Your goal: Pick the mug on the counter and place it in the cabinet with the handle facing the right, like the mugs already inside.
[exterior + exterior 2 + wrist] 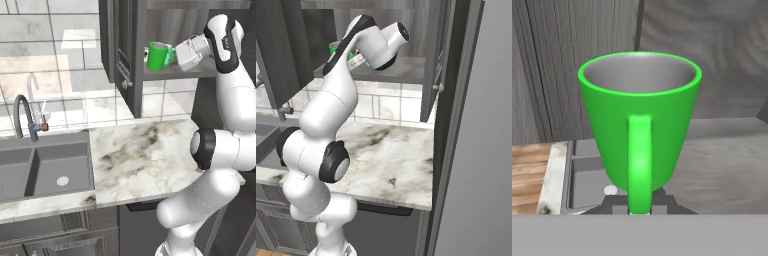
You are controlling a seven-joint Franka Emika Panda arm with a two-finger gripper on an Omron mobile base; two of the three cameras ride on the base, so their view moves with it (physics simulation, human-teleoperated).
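At the open front of the dark grey wood-grain wall cabinet, the bright green glossy cylindrical mug is held upright in the air by its green loop handle, on which the two-finger gripper is clenched. Pickup from the white marble, dark-veined counter is judged done, since the mug is carried clear above it. Left to do: the mug is not yet set on the flat grey shelf, the handle's rightward facing is unconfirmed, and release is pending.
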